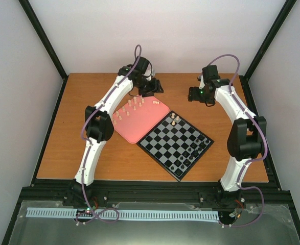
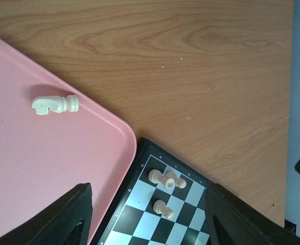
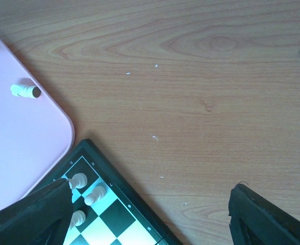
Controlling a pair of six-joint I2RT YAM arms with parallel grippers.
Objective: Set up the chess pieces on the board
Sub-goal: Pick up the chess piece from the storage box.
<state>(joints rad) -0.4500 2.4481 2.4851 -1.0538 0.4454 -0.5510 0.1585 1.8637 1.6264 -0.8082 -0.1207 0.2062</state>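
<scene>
Overhead only: both arms and the whole chessboard (image 1: 176, 145), set cornerwise mid-table (image 1: 73, 148), with the pink tray (image 1: 139, 127) just beside its far-left edge. Black pieces (image 1: 189, 153) sit in a cluster along the board's near-right edge; neither wrist cam reaches them. Cream pieces (image 1: 128, 107) stand in two rows on the tray's far-left part, also overhead-only. They're too small for an exact count, roughly a dozen.

Wrist cams only: detail at the board's far corner.
- Right wrist: three cream pieces upright there, on adjoining squares.
- Left wrist, same corner: three, maybe four. Two overlap and I can't separate them.
- Overhead gives just three small pale pieces there.

Left wrist: one cream knight (image 2: 55, 104) lies on its side on the tray, near the tray's rounded corner. The right wrist shows a lying piece near that corner end-on, shape unreadable, plus a sliver of another at the frame's left edge.

Counts: 1 board, 1 tray, 2 arms, black pieces several (not resolvable).

Left gripper (image 2: 147, 204): fingers (image 2: 63, 219) partly open, nothing between them, touching nothing, over where the tray corner meets the board corner.

Right gripper (image 3: 152, 204): fingers (image 3: 272, 219) wide apart, empty, over the bare table beyond and right of the board's far corner.
</scene>
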